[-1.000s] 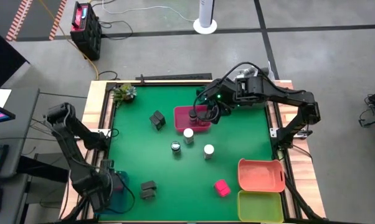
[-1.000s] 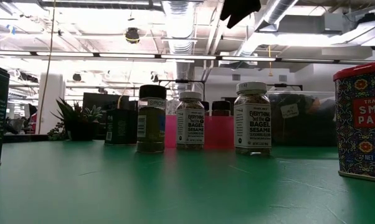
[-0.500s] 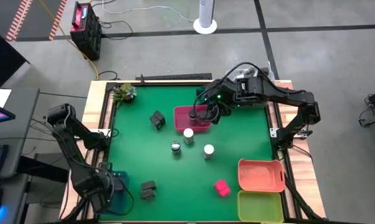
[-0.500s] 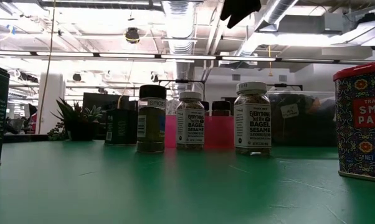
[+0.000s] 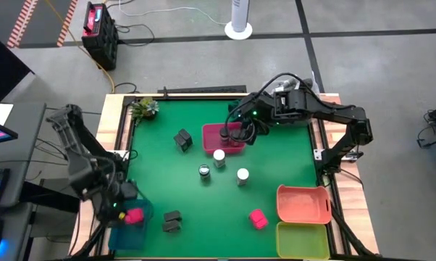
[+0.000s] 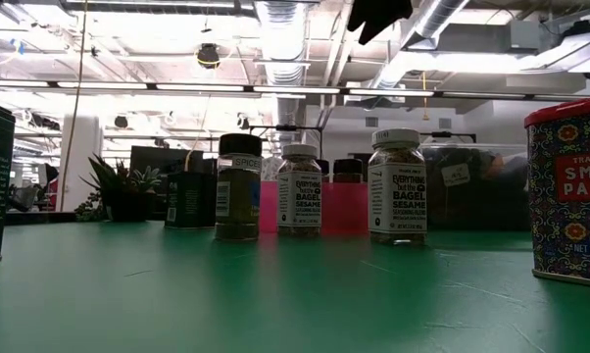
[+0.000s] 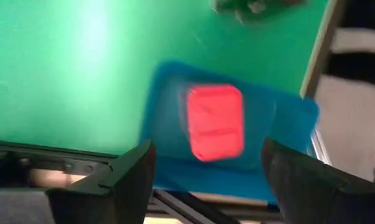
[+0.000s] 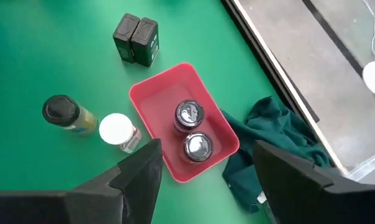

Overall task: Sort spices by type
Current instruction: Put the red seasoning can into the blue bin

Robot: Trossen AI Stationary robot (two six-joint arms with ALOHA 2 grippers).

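My left gripper [image 5: 122, 197] is open, above the blue tray [image 5: 121, 230] at the table's near left corner. A pink packet [image 7: 215, 121] lies flat in that tray, clear of the fingers. My right gripper [image 5: 244, 135] is open and hovers over the pink tray [image 8: 149, 99], where two dark brown jars [image 8: 189, 112] stand. Standing on the mat are two white-capped jars [image 5: 219, 156] [image 5: 242, 175], a dark-capped jar [image 5: 204, 171], two dark box sets [image 5: 182, 139] [image 5: 172, 220] and another pink packet [image 5: 258, 218].
An orange tray [image 5: 303, 204] and a green tray [image 5: 303, 239] sit at the near right corner. A small plant [image 5: 144, 109] stands at the far left corner. A dark green cloth [image 8: 268, 137] lies beside the pink tray. A wooden rim borders the mat.
My left arm has risen but stayed over the blue tray. It has let go of the pink packet, which now lies in the tray. The right arm has kept still.
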